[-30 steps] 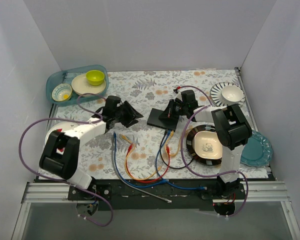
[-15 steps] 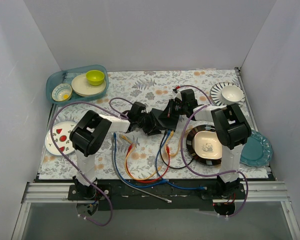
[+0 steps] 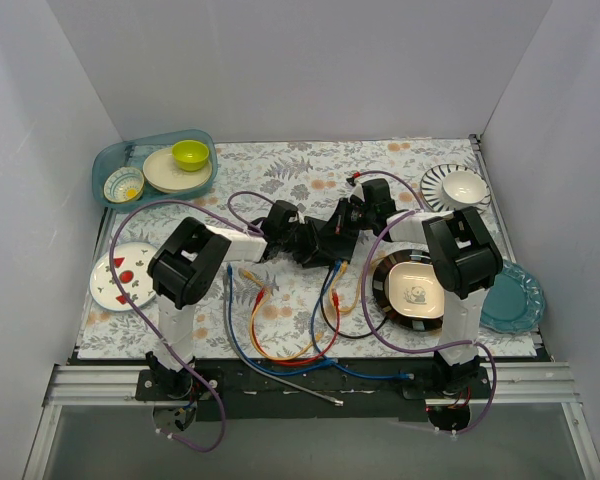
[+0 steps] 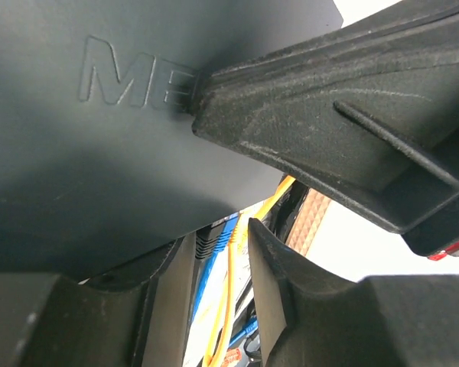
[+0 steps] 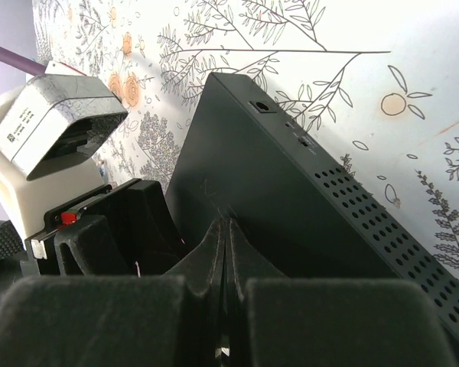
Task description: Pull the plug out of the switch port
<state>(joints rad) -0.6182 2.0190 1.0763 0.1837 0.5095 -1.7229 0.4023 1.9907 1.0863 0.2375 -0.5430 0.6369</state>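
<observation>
The shut right pincer [image 5: 223,220] is pressing the switch [image 5: 291,206] beneath it, while the left pincer [image 4: 220,233], half-open, is straddling a blue plug [image 4: 214,256], grip unclear.

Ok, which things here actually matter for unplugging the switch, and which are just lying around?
For the job:
- switch
- cables at its sockets
- left fingers, over its top
- right fingers, tips on it

Lying about:
- teal tray
- panda plate
- teal plate
- striped plate
- white plate with red shapes
</observation>
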